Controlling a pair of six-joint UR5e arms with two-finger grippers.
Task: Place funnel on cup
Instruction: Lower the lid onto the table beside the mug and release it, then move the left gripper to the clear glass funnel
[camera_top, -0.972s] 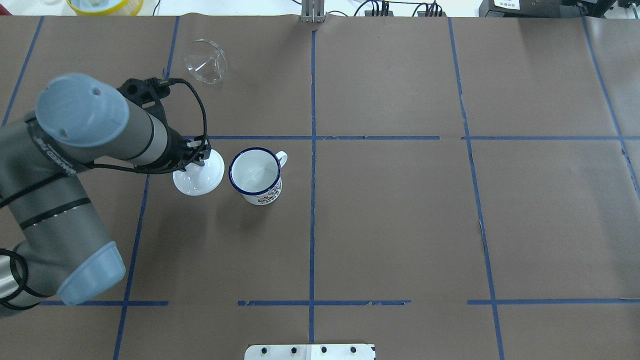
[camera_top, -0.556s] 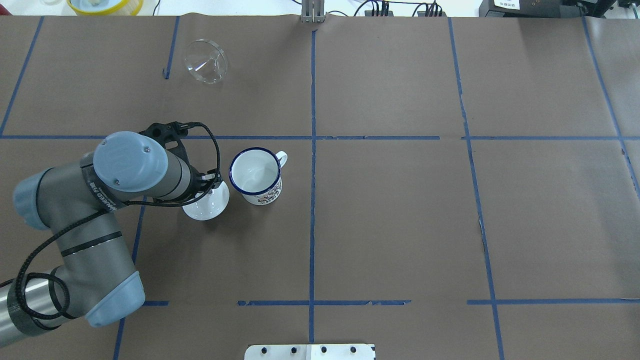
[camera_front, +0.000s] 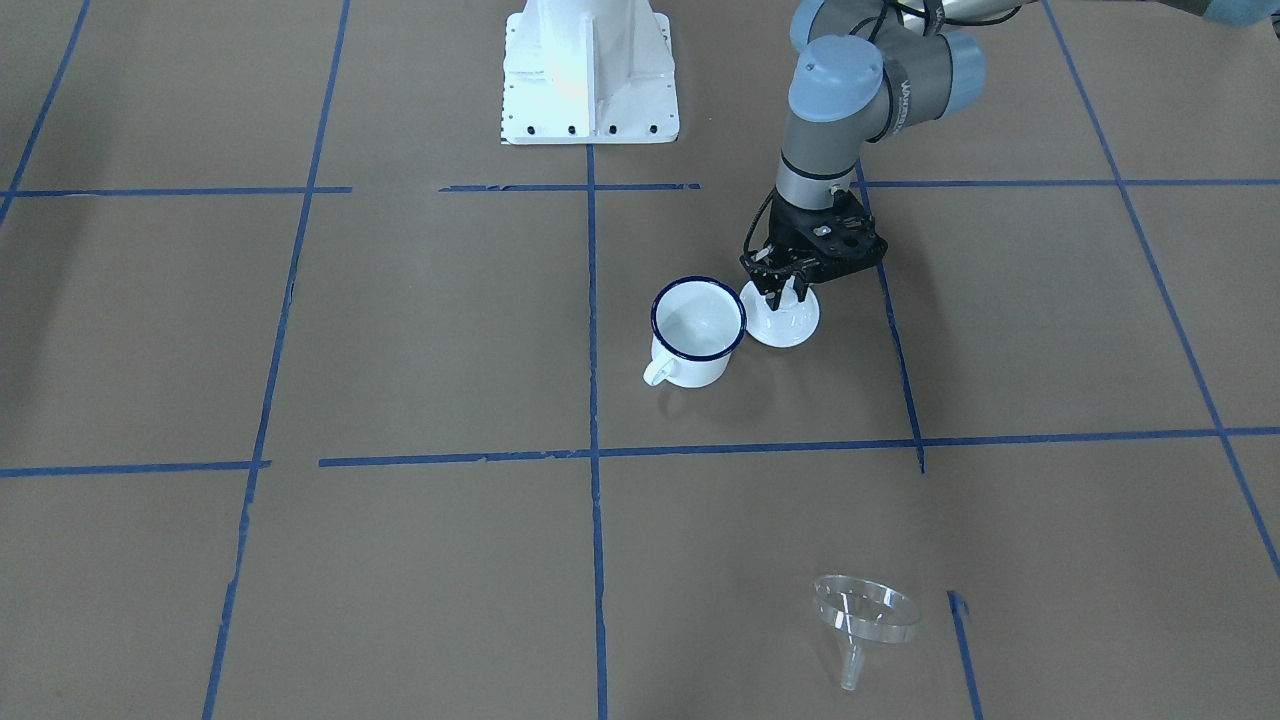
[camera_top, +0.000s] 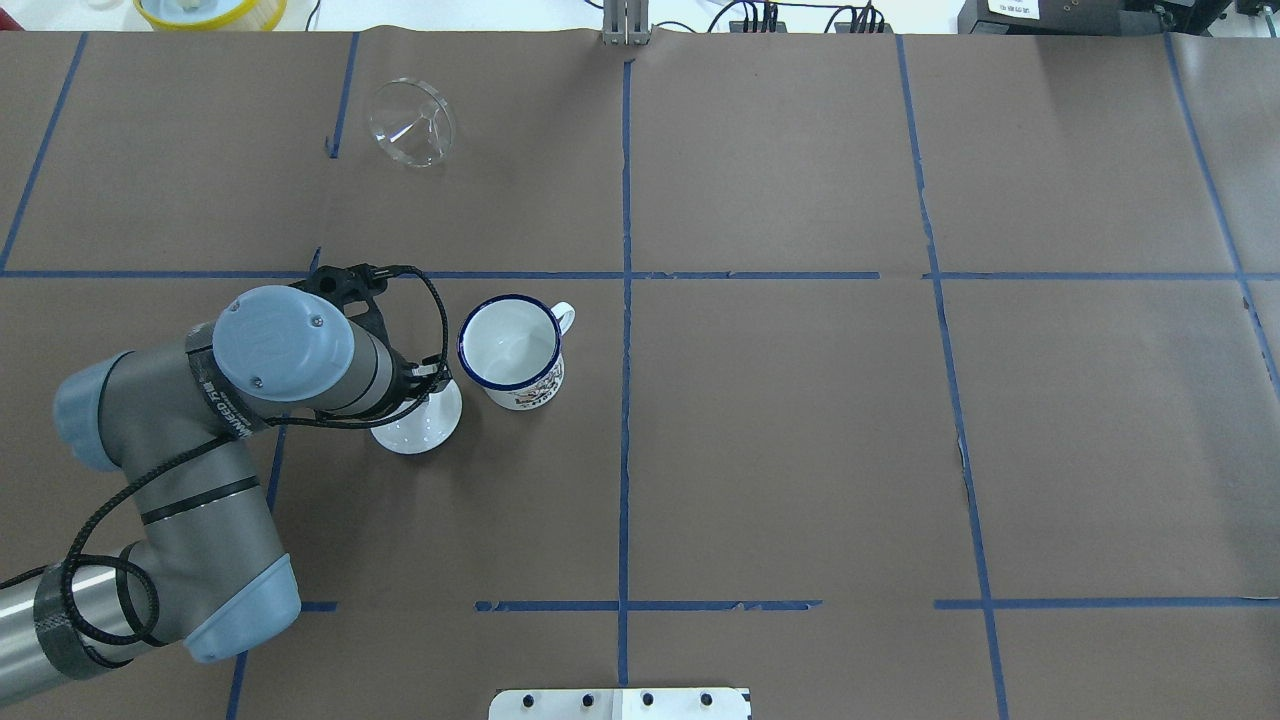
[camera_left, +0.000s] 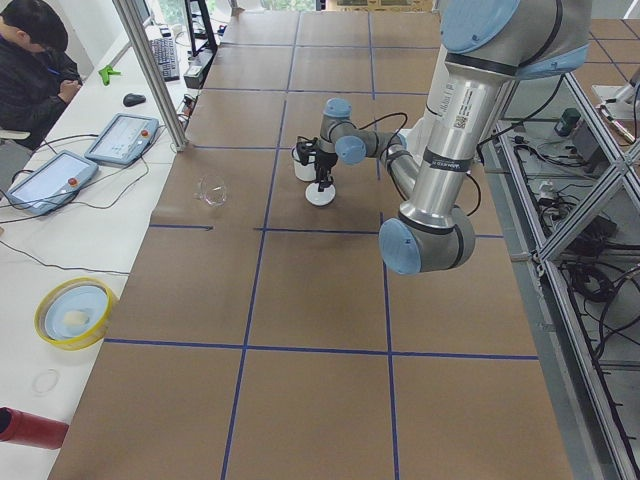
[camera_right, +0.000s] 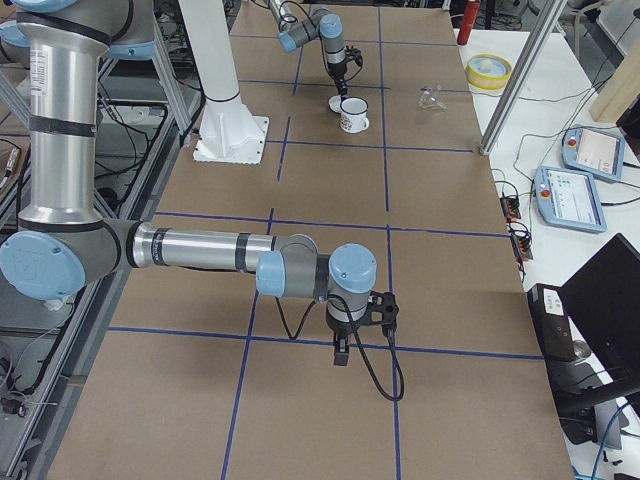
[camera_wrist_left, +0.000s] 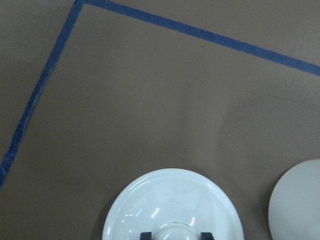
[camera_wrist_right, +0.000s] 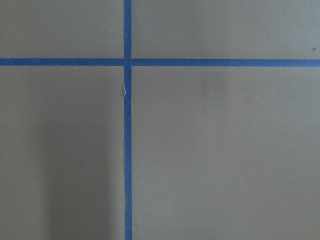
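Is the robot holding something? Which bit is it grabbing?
Yes. The left gripper grips the white lid by the round knob on its top, with one finger on each side of the knob.

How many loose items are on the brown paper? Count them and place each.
3. The cup stands just left of the centre tape line; the white lid rests beside it, knob in the left pincer; the funnel lies tipped near the far edge.
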